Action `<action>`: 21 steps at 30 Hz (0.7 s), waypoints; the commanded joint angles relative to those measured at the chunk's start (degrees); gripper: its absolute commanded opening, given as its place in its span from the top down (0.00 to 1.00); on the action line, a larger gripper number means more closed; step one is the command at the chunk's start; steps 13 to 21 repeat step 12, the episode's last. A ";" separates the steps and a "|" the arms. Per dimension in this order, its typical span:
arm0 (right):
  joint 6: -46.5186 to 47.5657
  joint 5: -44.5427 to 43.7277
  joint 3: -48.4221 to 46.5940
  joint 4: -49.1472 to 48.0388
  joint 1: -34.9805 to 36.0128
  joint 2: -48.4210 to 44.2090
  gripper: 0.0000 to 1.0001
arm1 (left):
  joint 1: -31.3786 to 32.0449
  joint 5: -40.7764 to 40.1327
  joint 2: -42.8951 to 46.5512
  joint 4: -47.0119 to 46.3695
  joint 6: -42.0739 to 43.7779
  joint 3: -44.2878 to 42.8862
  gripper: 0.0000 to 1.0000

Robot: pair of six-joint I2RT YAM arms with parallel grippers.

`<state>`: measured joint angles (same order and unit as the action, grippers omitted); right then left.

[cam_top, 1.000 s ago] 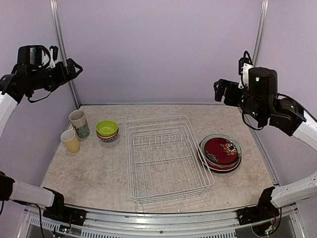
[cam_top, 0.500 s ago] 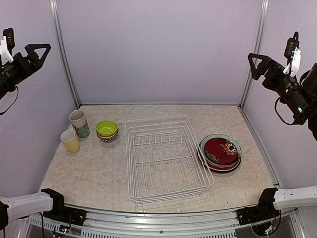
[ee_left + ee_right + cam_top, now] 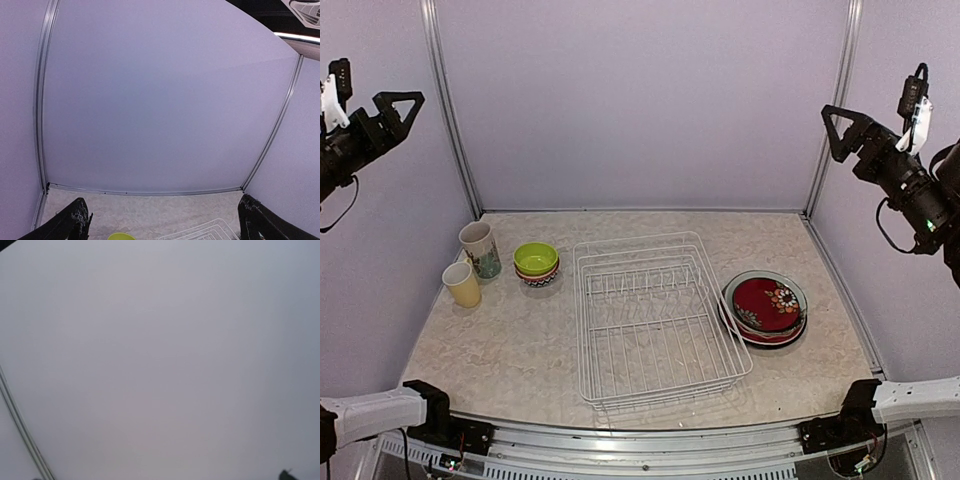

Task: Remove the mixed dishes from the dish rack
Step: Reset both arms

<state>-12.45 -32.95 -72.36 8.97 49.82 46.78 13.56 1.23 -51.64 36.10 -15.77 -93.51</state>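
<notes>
At the centre of the table (image 3: 500, 350) stands the white wire dish rack (image 3: 655, 315). Stacked plates (image 3: 766, 305) lie at its three o'clock; nested bowls (image 3: 536, 262), a mug (image 3: 479, 248) and a yellow cup (image 3: 462, 284) cluster at its ten o'clock. My left claw (image 3: 402, 108) and right claw (image 3: 842, 128) hang high, both spread wide.

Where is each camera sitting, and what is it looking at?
Top camera: above and behind the arms, looking down at the table, dish rack and plates; left gripper and right gripper show.
Left wrist camera: up high, facing the back wall; its spread fingers show.
Right wrist camera: facing blank wall; barely a dark speck, maybe a fingertip.
Shared: top and left wrist views both show the green bowl and dish rack.
</notes>
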 commanded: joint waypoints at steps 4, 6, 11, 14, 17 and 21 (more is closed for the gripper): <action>1.54 2.46 0.82 -1.65 -0.22 -0.15 0.00 | 0.50 0.52 0.25 1.12 0.56 0.88 0.01; 1.64 2.53 0.87 -1.74 -0.14 -0.06 0.00 | 0.52 0.52 0.46 0.97 0.43 1.06 0.01; 1.49 3.92 0.58 -1.25 -0.13 0.43 0.00 | 0.89 0.51 0.19 1.42 0.21 0.56 0.01; 1.42 3.59 0.39 -1.22 -0.16 0.59 0.00 | 0.93 0.52 0.07 1.39 0.21 0.50 0.01; 1.42 3.59 0.39 -1.22 -0.16 0.59 0.00 | 0.93 0.52 0.07 1.39 0.21 0.50 0.01; 1.42 3.59 0.39 -1.22 -0.16 0.59 0.00 | 0.93 0.52 0.07 1.39 0.21 0.50 0.01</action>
